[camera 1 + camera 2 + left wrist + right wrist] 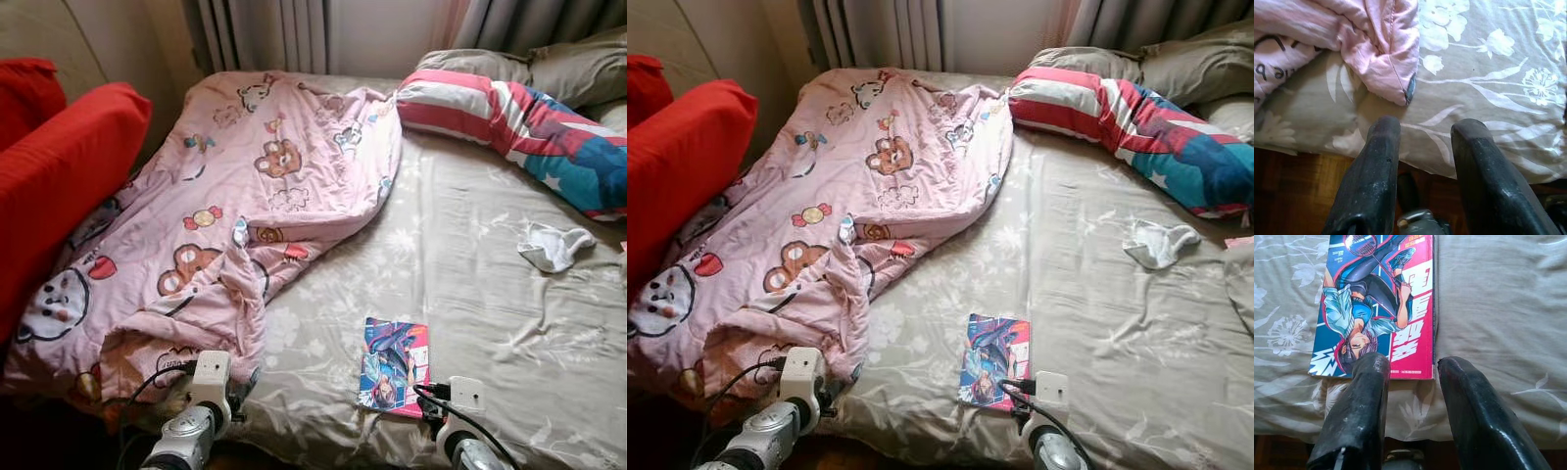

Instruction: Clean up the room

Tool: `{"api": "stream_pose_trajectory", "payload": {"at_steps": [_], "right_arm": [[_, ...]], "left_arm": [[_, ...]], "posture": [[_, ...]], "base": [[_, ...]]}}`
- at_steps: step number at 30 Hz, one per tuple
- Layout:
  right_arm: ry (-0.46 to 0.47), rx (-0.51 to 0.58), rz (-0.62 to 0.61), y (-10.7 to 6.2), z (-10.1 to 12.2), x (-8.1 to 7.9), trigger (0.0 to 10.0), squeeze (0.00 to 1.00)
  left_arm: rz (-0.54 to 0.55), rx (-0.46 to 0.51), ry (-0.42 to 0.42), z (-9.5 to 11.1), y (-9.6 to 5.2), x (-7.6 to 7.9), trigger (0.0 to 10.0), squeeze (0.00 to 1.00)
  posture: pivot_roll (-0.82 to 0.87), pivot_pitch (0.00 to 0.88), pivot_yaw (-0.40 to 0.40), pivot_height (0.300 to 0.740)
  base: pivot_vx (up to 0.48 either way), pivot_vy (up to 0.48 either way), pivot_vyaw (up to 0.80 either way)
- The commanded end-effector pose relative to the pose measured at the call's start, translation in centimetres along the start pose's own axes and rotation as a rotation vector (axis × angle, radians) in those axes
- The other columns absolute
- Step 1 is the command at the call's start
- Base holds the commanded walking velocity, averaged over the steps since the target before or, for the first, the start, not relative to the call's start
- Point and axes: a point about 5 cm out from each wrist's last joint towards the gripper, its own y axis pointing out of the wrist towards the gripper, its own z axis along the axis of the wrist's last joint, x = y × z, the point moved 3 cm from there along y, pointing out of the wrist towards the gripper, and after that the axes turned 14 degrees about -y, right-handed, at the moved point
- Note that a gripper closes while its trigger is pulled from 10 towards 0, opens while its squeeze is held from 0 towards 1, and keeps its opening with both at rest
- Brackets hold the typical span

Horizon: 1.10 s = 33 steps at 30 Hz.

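Observation:
A crumpled pink cartoon blanket covers the left half of the bed. A comic book with a blue and red cover lies near the bed's front edge. A white sock rests on the sheet at the right. My left gripper is open at the front edge of the bed, just short of a corner of the pink blanket. My right gripper is open too, its fingertips right at the near edge of the comic book, holding nothing.
A striped red, white and blue pillow lies at the head of the bed with grey pillows behind it. Red cushions stand on the left. Curtains hang at the back. The floral beige sheet is bare in the middle.

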Motion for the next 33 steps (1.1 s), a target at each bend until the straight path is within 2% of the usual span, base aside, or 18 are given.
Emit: {"api": "stream_pose_trajectory", "payload": {"at_steps": [1, 8, 18, 21, 24, 29, 33], "right_arm": [[0.021, -0.014, -0.009, -0.1, -0.5, 0.0, 10.0, 0.00], [0.023, -0.007, -0.017, -0.1, -0.3, 0.1, 10.0, 0.00], [0.017, 0.021, -0.024, 0.1, 0.4, 0.2, 10.0, 0.00], [0.022, 0.042, -0.026, 0.1, 0.9, 0.2, 10.0, 0.00], [0.026, 0.111, -0.040, 0.3, 2.6, 0.4, 10.0, 0.00], [0.035, 0.277, -0.100, 0.4, 6.3, 1.8, 10.0, 0.00], [0.015, 0.400, -0.105, 0.1, 8.8, 2.1, 10.0, 0.00]], "left_arm": [[0.012, -0.017, -0.016, -0.5, -0.1, -0.3, 10.0, 0.00], [0.011, -0.021, 0.012, -0.6, -0.1, -0.2, 10.0, 0.00], [-0.003, 0.001, 0.009, -0.5, -0.1, 0.1, 10.0, 0.00], [-0.014, 0.032, 0.012, 0.3, 0.0, 0.3, 10.0, 0.00], [-0.033, 0.103, 0.010, 2.0, 0.2, 0.9, 10.0, 0.00], [-0.078, 0.290, 0.014, 6.2, 0.3, 2.3, 10.0, 0.00], [-0.129, 0.403, 0.020, 7.8, -0.1, 3.7, 10.0, 0.00]], "posture": [[-0.07, 0.181, 0.036, 0.740], [-0.07, 0.186, 0.037, 0.740], [-0.07, 0.192, 0.033, 0.740], [-0.06, 0.192, 0.032, 0.740], [-0.06, 0.193, 0.032, 0.740], [-0.07, 0.186, 0.031, 0.740], [-0.08, 0.181, 0.031, 0.740]], "base": [[0.000, 0.000, 0.00], [0.000, 0.376, -0.46], [0.000, 0.000, 0.00], [0.000, 0.000, 0.00], [0.000, 0.000, 0.00], [0.000, 0.000, 0.00], [0.000, 0.000, 0.00]]}}
